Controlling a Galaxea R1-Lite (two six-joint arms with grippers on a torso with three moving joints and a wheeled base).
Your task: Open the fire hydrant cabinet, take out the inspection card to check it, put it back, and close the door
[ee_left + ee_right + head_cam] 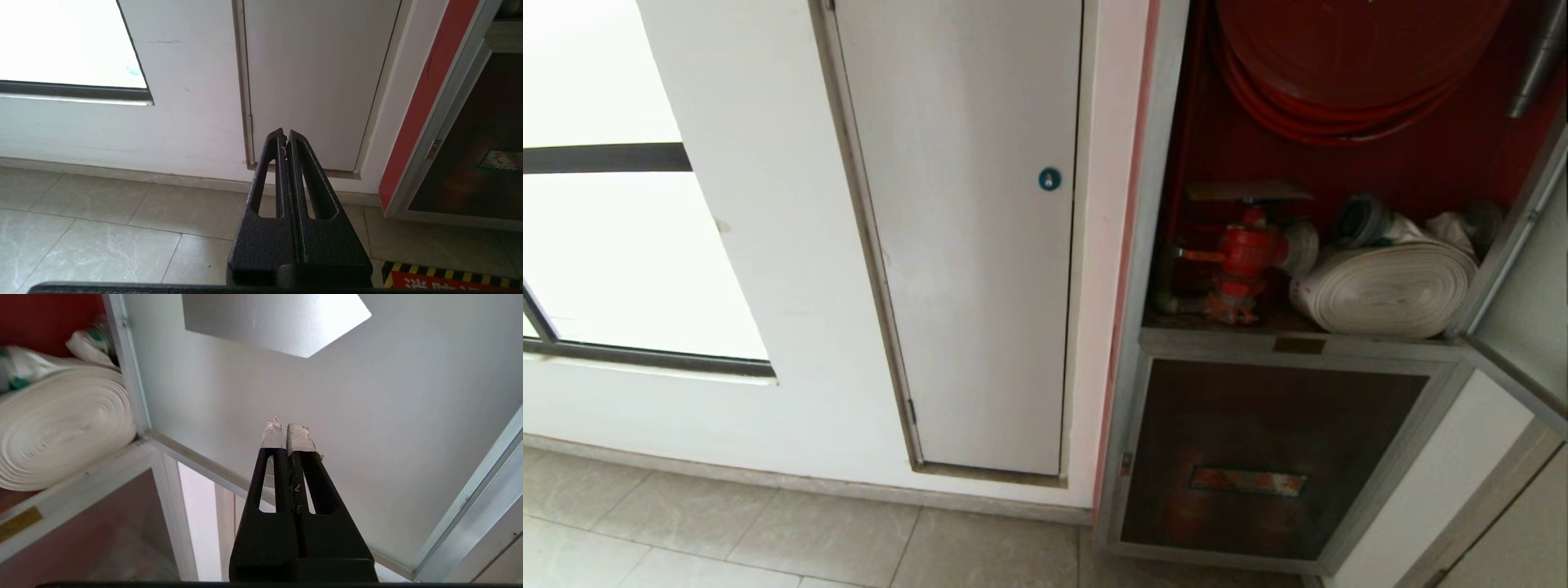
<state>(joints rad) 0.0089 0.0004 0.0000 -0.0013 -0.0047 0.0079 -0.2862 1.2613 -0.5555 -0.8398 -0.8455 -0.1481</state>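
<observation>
Head view, lower panel [1270, 457]: nearest you, dark, below the open compartment.
Head view, fire hydrant cabinet [1143, 269]: you see a red valve [1245, 257] at the left wall, a rolled white hose [1388, 286] on the shelf's right, a red hose reel [1339, 57] above.
Head view, inspection card [1245, 191]: flat above the valve.
Head view, door [1531, 310]: swung open at right.
Left wrist view, left gripper [286, 134]: closed, empty, above floor tiles [102, 228].
Right wrist view, right gripper [286, 430]: closed, empty, taped tips before the door's inner face, beside the hose.

Head view: hose reel [1347, 65] cut off by the top edge; door [1531, 327] cut off at right, its glass face unseen. Card [1248, 191] above the valve [1245, 261] seen edge-on, print illegible. Brass plate [1298, 345] lettering too small to read.
</observation>
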